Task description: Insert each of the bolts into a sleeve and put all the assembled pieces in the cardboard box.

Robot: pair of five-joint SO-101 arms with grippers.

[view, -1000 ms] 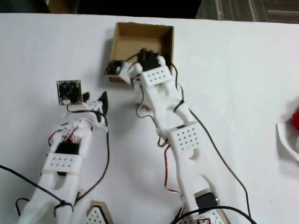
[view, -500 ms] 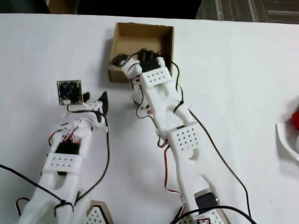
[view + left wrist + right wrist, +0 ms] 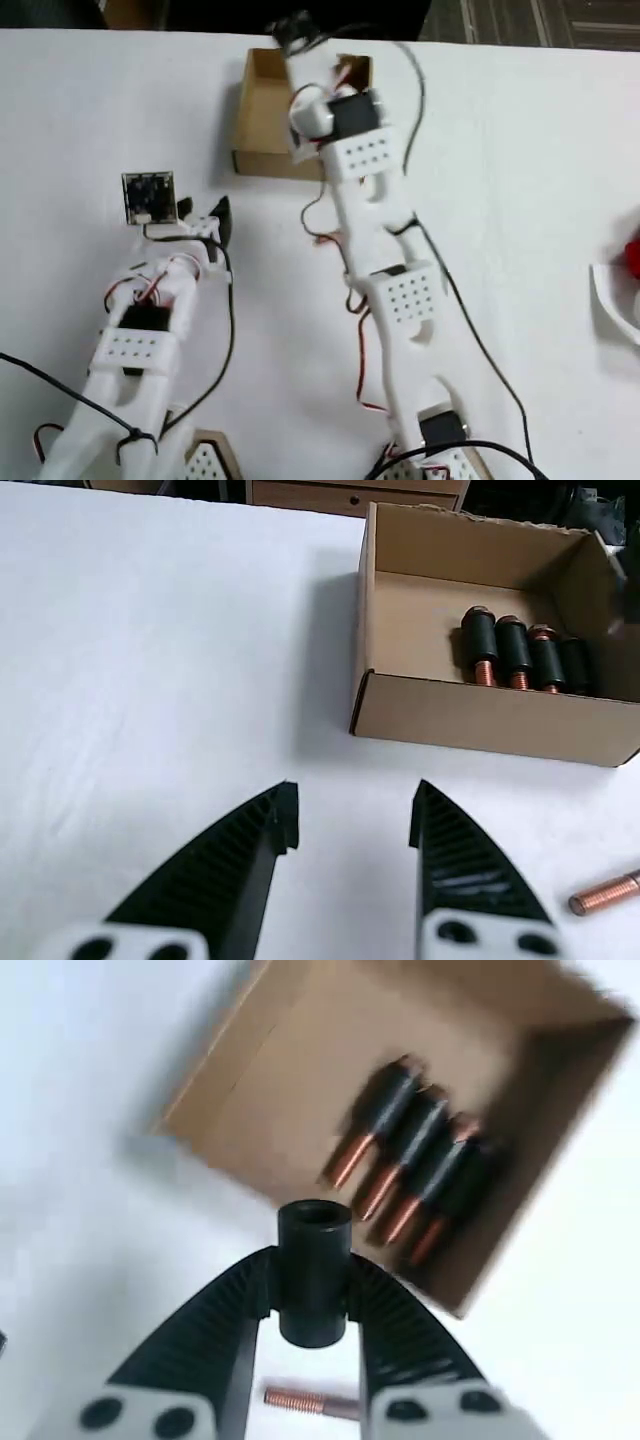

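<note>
With our right tool [image 3: 312, 1265] clenched on an empty sleeve [image 3: 314, 1305], the cardboard box [image 3: 215, 1090] beyond its tips, and our left tool [image 3: 352, 815] released near a loose bolt [image 3: 605, 892], we judge bolt and bore must line up squarely; the right wrist view bares that bore, the high view just the arm [image 3: 385, 230].

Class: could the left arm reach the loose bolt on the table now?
Probably yes: the bolt lies in the open near the left gripper, whose jaws stand open and empty; nothing lies between.
</note>
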